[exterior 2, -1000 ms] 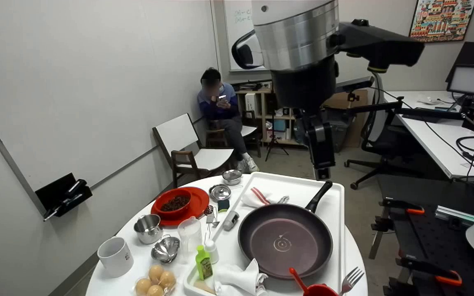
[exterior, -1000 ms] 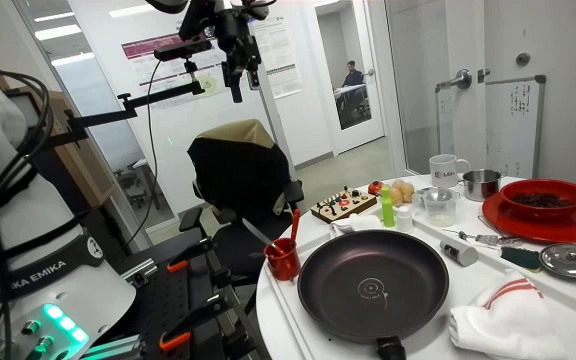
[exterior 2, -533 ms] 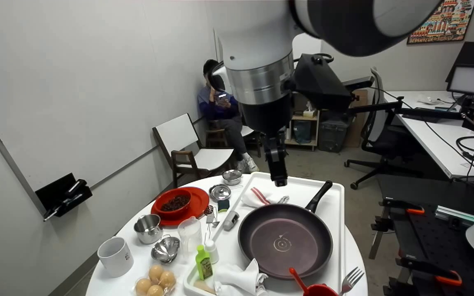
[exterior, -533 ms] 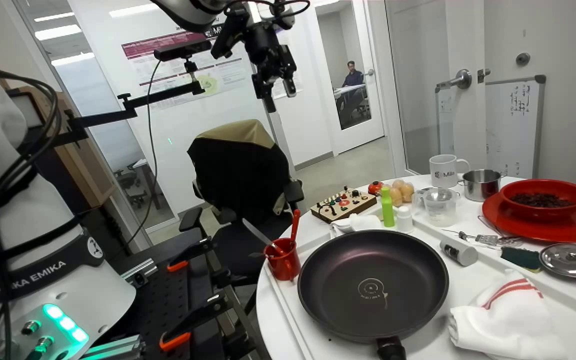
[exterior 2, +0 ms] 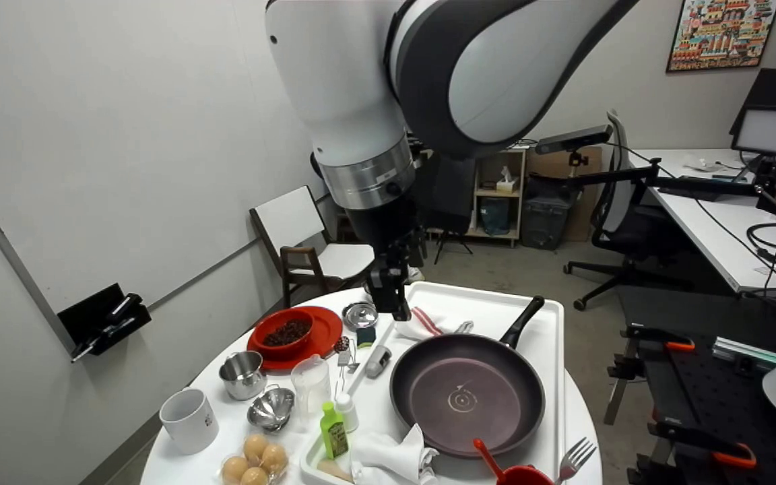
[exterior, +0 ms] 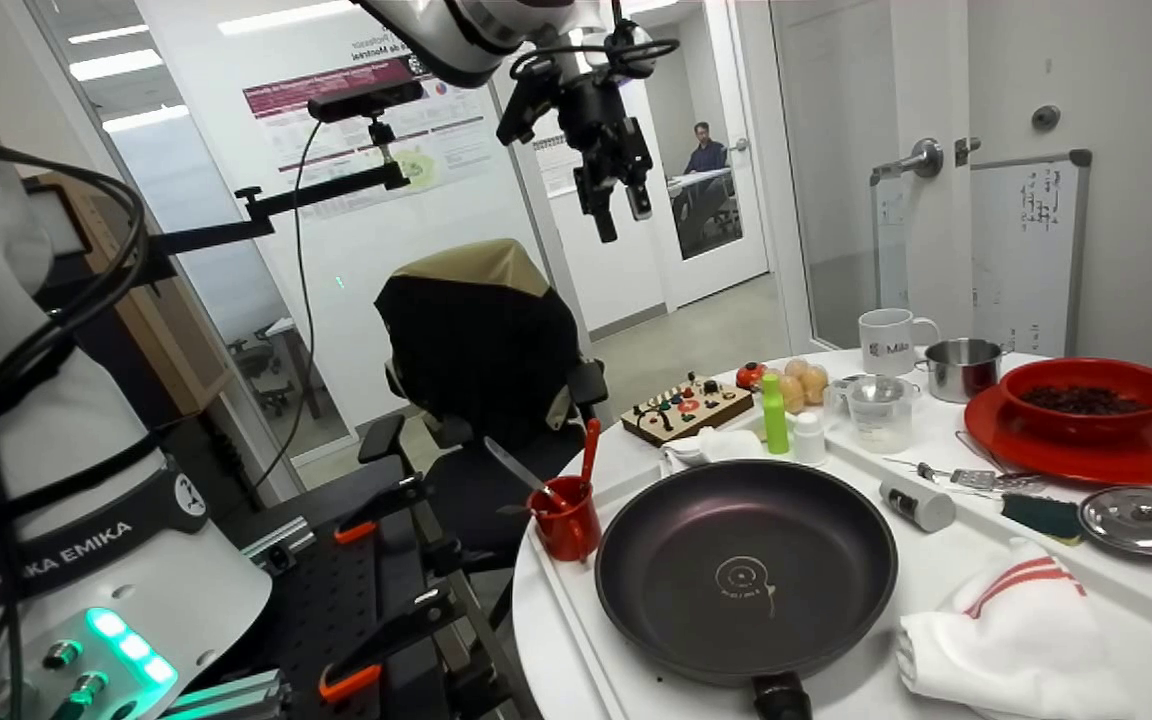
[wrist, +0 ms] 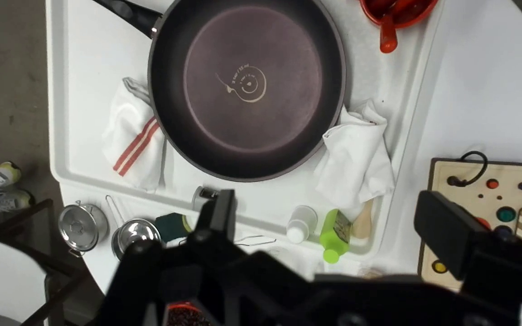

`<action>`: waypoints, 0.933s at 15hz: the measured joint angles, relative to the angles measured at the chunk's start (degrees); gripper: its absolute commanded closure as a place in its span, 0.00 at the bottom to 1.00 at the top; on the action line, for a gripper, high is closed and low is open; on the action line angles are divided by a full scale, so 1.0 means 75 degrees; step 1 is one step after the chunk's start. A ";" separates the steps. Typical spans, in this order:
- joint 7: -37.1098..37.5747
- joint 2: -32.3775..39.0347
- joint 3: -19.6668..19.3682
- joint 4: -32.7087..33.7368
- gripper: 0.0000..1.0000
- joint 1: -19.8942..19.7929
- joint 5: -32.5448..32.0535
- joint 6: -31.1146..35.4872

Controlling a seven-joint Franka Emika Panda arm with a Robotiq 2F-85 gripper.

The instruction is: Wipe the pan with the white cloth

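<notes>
Wrist view: round black frying pan point(wrist: 249, 86) is cut by the top edge, as is the end of its handle point(wrist: 132, 16). Its rim hides part of the white cloth with red stripes point(wrist: 132, 136). Black two-fingered gripper point(wrist: 326, 215) is blurred; it hides most of the round red bowl point(wrist: 181, 305). Tan wooden button board point(wrist: 510, 197) runs past the right edge. In an exterior view, script on the grey-framed whiteboard point(exterior: 1048, 265) is illegible.
</notes>
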 measured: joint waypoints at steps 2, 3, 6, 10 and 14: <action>0.0019 0.0068 -0.0055 0.0033 0.00 0.0043 0.0003 0.0003; 0.0019 0.0064 -0.0068 0.0024 0.00 0.0057 0.0003 0.0003; 0.0018 0.0060 -0.0085 0.0023 0.00 0.0067 0.0003 0.0003; 0.0166 0.0195 -0.0230 0.0017 0.00 0.0180 -0.0102 -0.0026; 0.0717 0.0755 -0.0472 0.0019 0.00 0.0361 -0.0518 0.0869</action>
